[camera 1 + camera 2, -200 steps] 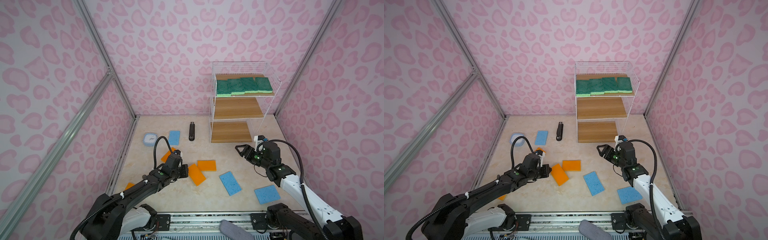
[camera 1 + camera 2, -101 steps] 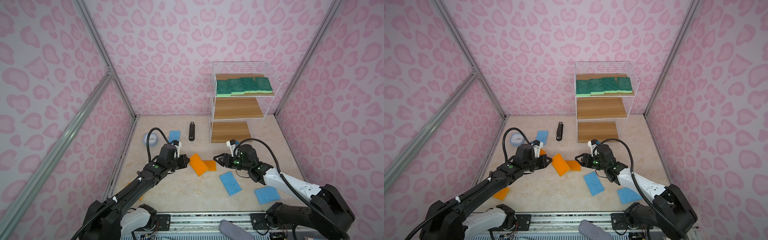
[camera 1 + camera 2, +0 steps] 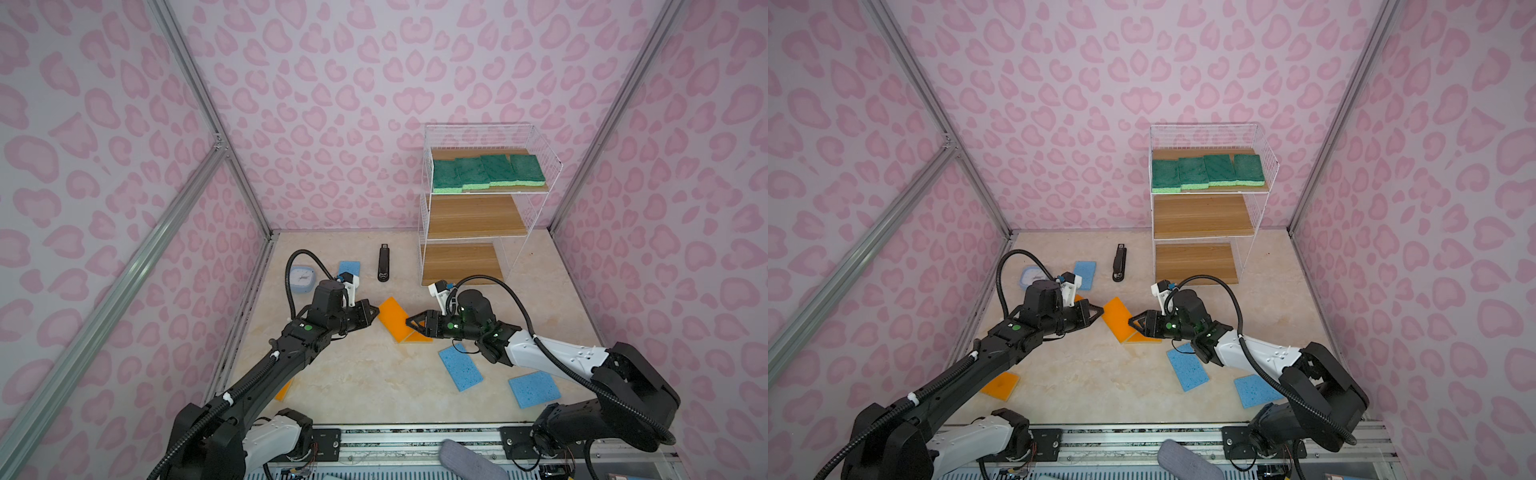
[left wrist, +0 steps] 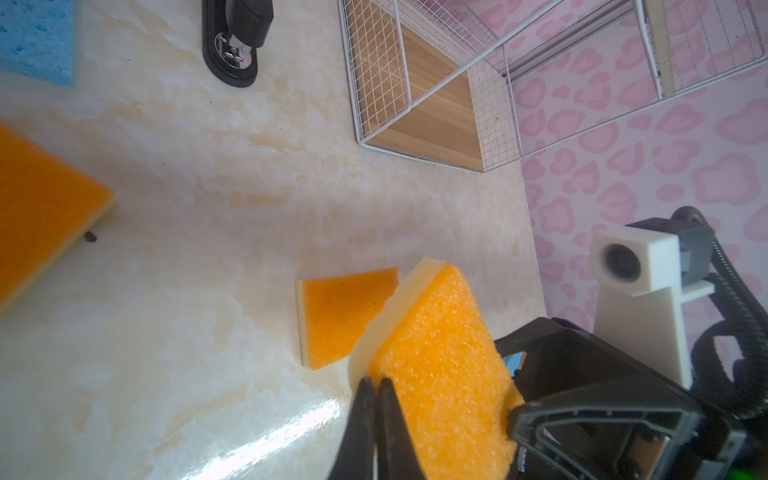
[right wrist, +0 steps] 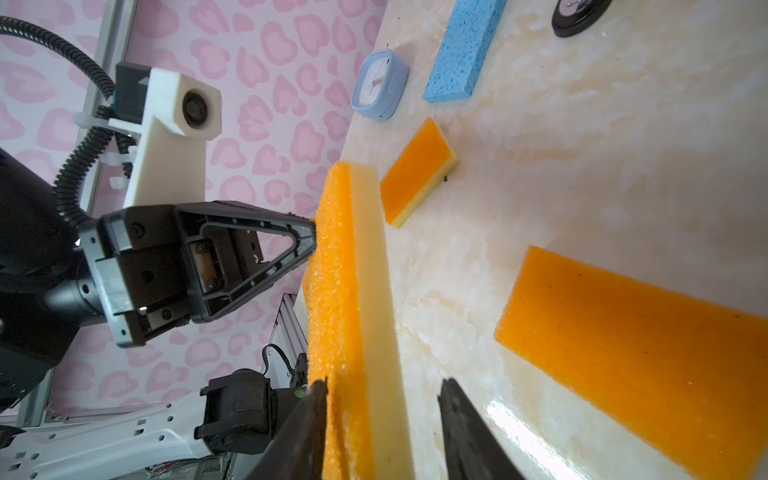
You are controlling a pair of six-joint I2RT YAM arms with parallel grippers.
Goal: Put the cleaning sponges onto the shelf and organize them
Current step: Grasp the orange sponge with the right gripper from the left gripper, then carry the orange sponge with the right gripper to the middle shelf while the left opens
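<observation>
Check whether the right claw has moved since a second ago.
Yes. In a top view the right claw has swung left, away from the shelf, and now straddles the orange sponge that the left claw holds.

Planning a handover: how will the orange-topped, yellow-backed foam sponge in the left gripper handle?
Probably squashy: the orange-over-yellow sponge dents where the left gripper pinches. Likely light and fairly stiff: gripped at one end, it juts out straight.

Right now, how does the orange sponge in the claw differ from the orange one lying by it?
The held sponge is raised, tilted on edge; the lying sponge rests flat. The left gripper pinches the held sponge; none holds the lying sponge. Both: orange over yellow.
</observation>
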